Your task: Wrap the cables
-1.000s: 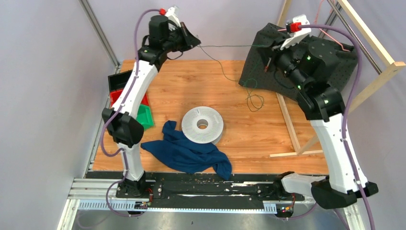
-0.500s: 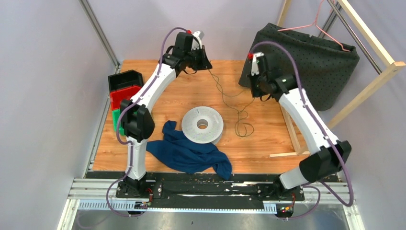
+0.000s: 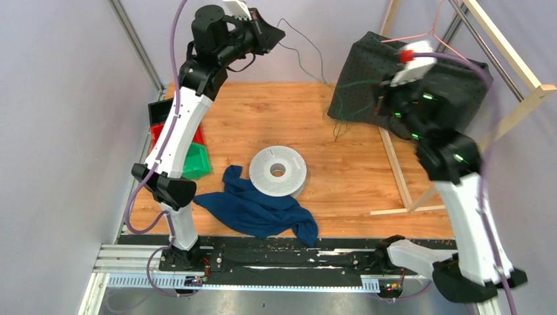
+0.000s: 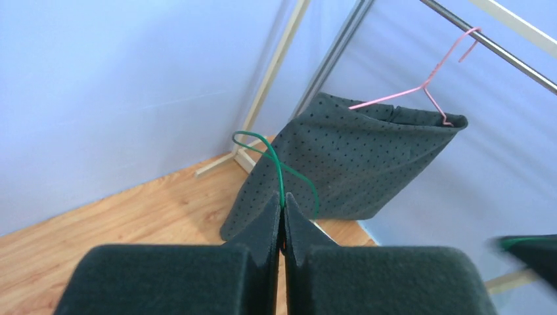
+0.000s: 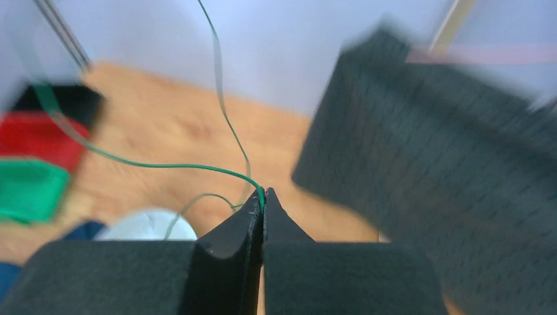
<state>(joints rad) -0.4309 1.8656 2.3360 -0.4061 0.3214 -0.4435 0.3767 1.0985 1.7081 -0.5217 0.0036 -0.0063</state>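
Observation:
The cable [image 3: 358,83] is a thin green wire strung in the air between both grippers, with a slack loop hanging down near the table's back right. My left gripper [image 3: 279,34] is raised high at the back and shut on the cable [image 4: 279,167], which curls out of its tips [image 4: 283,205]. My right gripper [image 3: 379,100] hovers in front of the dark cloth, shut on the cable [image 5: 171,165] at its tips [image 5: 263,195]. The white perforated spool [image 3: 278,170] lies flat mid-table, apart from both grippers, and shows blurred in the right wrist view [image 5: 148,226].
A crumpled blue cloth [image 3: 259,210] lies beside the spool at the front. Black, red and green bins [image 3: 194,157] stand at the left edge. A dark dotted cloth [image 3: 453,85] hangs on a pink hanger [image 4: 420,92] from a wooden frame [image 3: 401,177] at the right.
Only the left arm has swung upward. The left gripper rose high at the back, the right moved down a little, and the cable lifted off the table between them.

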